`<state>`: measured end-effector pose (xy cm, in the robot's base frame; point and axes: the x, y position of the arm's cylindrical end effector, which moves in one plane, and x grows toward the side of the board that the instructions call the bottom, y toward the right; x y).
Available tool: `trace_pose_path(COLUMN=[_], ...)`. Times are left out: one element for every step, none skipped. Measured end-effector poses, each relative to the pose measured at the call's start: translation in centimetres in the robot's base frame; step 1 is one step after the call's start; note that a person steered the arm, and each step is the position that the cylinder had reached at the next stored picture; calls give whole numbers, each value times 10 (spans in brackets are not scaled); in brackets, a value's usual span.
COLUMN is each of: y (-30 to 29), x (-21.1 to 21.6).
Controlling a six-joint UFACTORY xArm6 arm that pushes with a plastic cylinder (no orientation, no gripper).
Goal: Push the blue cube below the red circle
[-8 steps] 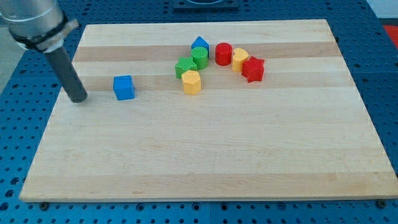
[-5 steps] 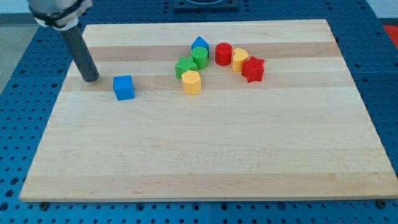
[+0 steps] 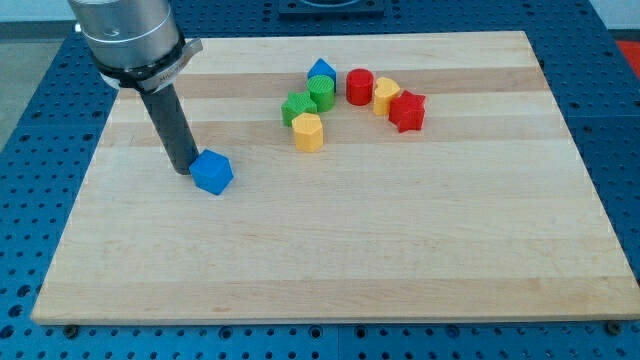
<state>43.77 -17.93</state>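
Note:
The blue cube sits on the wooden board at the view's left, turned at an angle. My tip touches the cube's left side. The red circle, a red cylinder, stands near the view's top centre, far to the right of the cube and above it in the view.
Around the red cylinder is a cluster: a blue house-shaped block, a green cylinder, a green star-like block, a yellow hexagonal block, a yellow block and a red star block.
My tip has moved right and toward the view's bottom, meeting the blue cube. The cube has slid right and down and has rotated.

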Motion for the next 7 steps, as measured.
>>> trace_pose_path(y=[-11,-8,26,84,143,190,208], x=[7,23,24,16,10,9,9])
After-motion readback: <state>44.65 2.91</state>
